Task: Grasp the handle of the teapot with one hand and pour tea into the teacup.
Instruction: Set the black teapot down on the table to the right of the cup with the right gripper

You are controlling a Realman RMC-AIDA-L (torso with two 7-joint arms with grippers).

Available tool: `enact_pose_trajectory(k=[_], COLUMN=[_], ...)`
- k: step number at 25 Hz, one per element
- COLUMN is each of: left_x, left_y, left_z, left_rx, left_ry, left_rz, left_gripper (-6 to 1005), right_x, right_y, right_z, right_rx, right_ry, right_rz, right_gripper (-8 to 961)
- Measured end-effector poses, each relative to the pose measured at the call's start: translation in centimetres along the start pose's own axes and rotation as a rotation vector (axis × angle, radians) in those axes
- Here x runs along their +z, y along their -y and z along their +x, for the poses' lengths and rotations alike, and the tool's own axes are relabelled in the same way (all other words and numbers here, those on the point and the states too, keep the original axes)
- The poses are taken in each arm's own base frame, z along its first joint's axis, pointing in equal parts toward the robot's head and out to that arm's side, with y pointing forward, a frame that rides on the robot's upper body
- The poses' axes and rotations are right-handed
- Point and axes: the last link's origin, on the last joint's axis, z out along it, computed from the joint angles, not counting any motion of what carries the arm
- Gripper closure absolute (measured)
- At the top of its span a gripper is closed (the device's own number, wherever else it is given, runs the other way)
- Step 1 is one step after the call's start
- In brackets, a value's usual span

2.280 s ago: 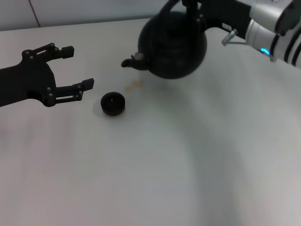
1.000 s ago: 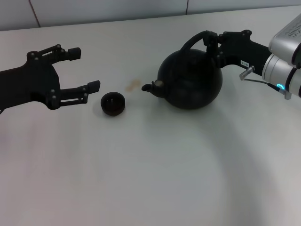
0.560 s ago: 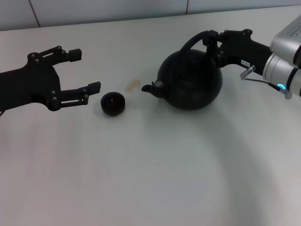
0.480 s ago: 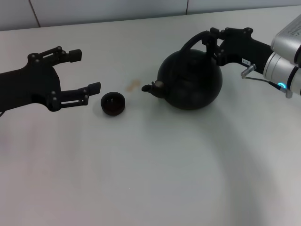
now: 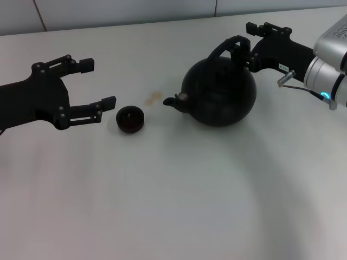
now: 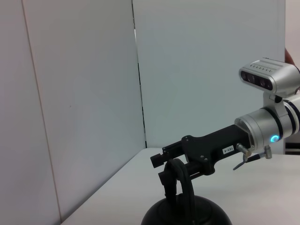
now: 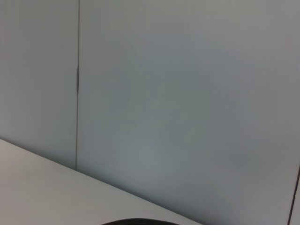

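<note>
Right of centre in the upper half of the head view: the teapot (image 5: 219, 97), upright on the white table (image 5: 179, 195), short spout (image 5: 172, 101) aimed toward frame left. Over its top, the handle (image 5: 227, 45), arched and standing up. At the handle's right end, the right gripper (image 5: 249, 44), reaching in from the upper right corner; fingers (image 5: 259, 27) parted, one above the arch and one beside it, no clamp on the handle visible. In the left wrist view, the same gripper (image 6: 164, 168) near the lower centre, fingers spread on either side of the handle's top (image 6: 180, 180). Left of centre in the head view: the teacup (image 5: 130, 119), small and dark, standing alone on the table, well apart from the spout. Just left of the cup, the left gripper (image 5: 97, 83), entering from the left edge, fingers wide apart and empty, lower fingertip (image 5: 109, 101) near the cup without touching. Between cup and spout, a faint brownish stain (image 5: 154, 97) on the table.
</note>
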Motion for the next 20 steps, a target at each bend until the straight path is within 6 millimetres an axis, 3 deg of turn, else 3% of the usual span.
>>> enact_pose_trajectory(k=[3, 20], left_x=[0.0, -0.1], left_y=[0.0, -0.1], left_z=[0.0, 0.0], left_rx=[0.001, -0.020], left_ry=[0.000, 0.000], left_rz=[0.001, -0.003], left_gripper=[139, 139], right_x=[-0.1, -6.3], right_y=[-0.1, -1.7], right_z=[0.0, 2.9], right_rx=[0.001, 0.117], right_ry=[0.002, 0.073], right_rz=[-0.003, -0.091], right_gripper=[335, 334])
